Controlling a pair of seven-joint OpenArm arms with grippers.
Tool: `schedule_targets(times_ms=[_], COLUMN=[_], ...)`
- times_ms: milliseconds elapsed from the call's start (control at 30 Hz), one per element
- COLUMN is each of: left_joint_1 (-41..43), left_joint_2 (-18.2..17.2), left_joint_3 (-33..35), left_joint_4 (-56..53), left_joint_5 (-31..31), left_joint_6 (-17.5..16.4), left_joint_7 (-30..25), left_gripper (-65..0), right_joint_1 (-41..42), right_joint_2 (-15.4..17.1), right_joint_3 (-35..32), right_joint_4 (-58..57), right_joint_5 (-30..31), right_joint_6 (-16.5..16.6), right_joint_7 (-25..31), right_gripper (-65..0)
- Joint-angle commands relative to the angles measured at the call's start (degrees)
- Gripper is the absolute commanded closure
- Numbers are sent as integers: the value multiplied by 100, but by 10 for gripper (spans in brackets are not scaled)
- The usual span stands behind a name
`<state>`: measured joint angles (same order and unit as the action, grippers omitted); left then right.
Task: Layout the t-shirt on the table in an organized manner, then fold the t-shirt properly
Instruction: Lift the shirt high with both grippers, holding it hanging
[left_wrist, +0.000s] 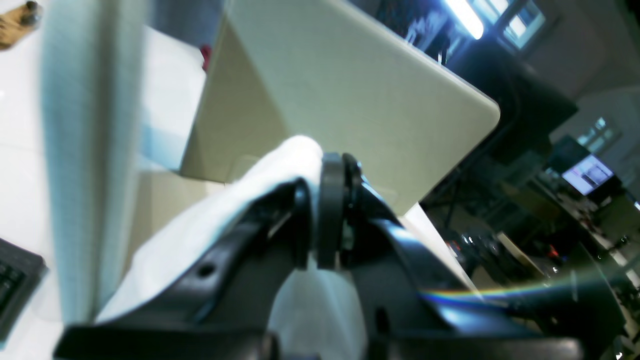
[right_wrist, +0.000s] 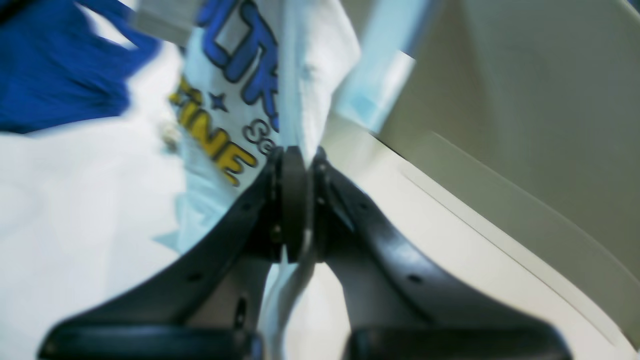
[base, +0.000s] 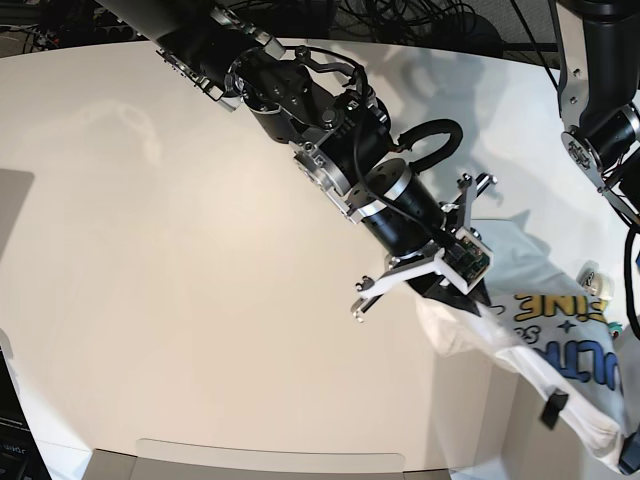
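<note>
In the left wrist view, the left gripper (left_wrist: 320, 215) has its black jaws pressed together on a fold of the white cotton t-shirt (left_wrist: 225, 220); the cloth bulges out above the closed pads and drapes down to the left, and more of it hangs below between the black finger bodies. Behind it lies the off-white, smooth table (left_wrist: 360, 100), seen tilted, with a rounded corner at the right. A blurred pale vertical band crosses the left of the picture; what it is cannot be told. A dark keyboard corner (left_wrist: 12, 285) shows at the lower left.

In the right wrist view, the right gripper (right_wrist: 297, 200) is likewise closed tight, pinching an edge of the t-shirt (right_wrist: 305, 75). The fabric rises from the jaws, showing blue outlined letters, yellow letters and a small blue star, and a thin strip of cloth trails below the pads. The table (right_wrist: 450, 235) runs along the right. A blurred deep blue shape (right_wrist: 55, 65) fills the upper left.

In the base view, the right arm reaches diagonally from the top left across the table (base: 180, 280), its gripper (base: 455, 290) gripping the shirt's near-left part. The t-shirt (base: 500, 350) hangs stretched near the table's right edge, print facing up with yellow and blue lettering visible. The left arm (base: 600, 110) comes down at the far right; its gripper lies mostly outside this picture.
</note>
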<state>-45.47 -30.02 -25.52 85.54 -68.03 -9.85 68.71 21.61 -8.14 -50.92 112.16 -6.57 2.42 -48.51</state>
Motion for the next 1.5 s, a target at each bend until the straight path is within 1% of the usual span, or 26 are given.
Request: schedule_targets(times_ms=[0,100,133,300,400,500,600,633,733,767,867,933,1000,1033,1133,1233,1267,1300,1400,1467], left_joint_1=[-231,-442,-486,-837,-960,-1013,-1101,-1101,-1110,-1110,-1127,-1127,-1136,-1180,-1409,-1708,-1804,-1875,-1936,-1901], left_joint_2=[-150,-194,-273,-448,-545,-563,-642,-651,-633,-633,-642,-642,-642,-642,-756,-765,-747,-642,-114,343], left_joint_3=[-90,-134,-143,-151,-398,-494,-512,-521,-855,-951,-1145,-1242,-1330,-1400,-1488,-1286,-1066,-864,-380,-64], left_joint_4=[75,75,75,75,75,75,75,75,75,75,92,101,101,101,101,75,75,75,101,101], left_joint_5=[-138,-138,-138,-138,-129,-129,-155,-155,-164,-164,-173,-173,-173,-173,-138,-138,-155,-164,-164,-129], left_joint_6=[57,57,57,66,66,66,66,66,66,66,66,66,66,66,66,66,66,66,66,66], left_joint_7=[-220,-220,-220,-431,-466,-466,-466,-466,-466,-466,-466,-466,-466,-475,-475,-475,-475,-475,-475,-475], left_gripper=[-6,-6,-6,-6,-6,-6,-6,-6,-6,-6,-6,-6,-6,-6,-6,-6,-6,-6,-6,-6], right_joint_1=[121,121,165,323,358,428,455,490,543,543,543,508,490,481,455,332,217,68,-336,-732], right_joint_2=[-86,-86,-86,-86,-86,-86,-86,-86,-86,-86,-86,-86,-86,-86,-86,-86,-86,-86,326,572], right_joint_3=[15,-38,-64,-319,-592,-680,-680,-680,-680,-653,-645,-645,-653,-653,-689,-706,-689,-662,-434,-275], right_joint_4=[103,235,305,454,481,516,578,578,578,578,578,569,551,551,446,235,182,182,226,340], right_joint_5=[72,450,582,1092,1241,1417,1470,1470,1470,1461,1408,1118,916,828,600,547,547,538,283,63], right_joint_6=[-35,-35,-35,-35,-202,-272,-272,-272,-299,-378,-870,-1187,-1389,-1494,-1626,-1644,-1644,-1644,-1653,-1653], right_joint_7=[372,979,1207,1981,2473,2693,2728,2825,3317,3440,3924,4328,4521,4513,4513,4504,4504,4504,4504,4521], right_gripper=[0,0,0,0,0,0,0,0,0,0,0,0,0,0,0,0,0,0,0,0])
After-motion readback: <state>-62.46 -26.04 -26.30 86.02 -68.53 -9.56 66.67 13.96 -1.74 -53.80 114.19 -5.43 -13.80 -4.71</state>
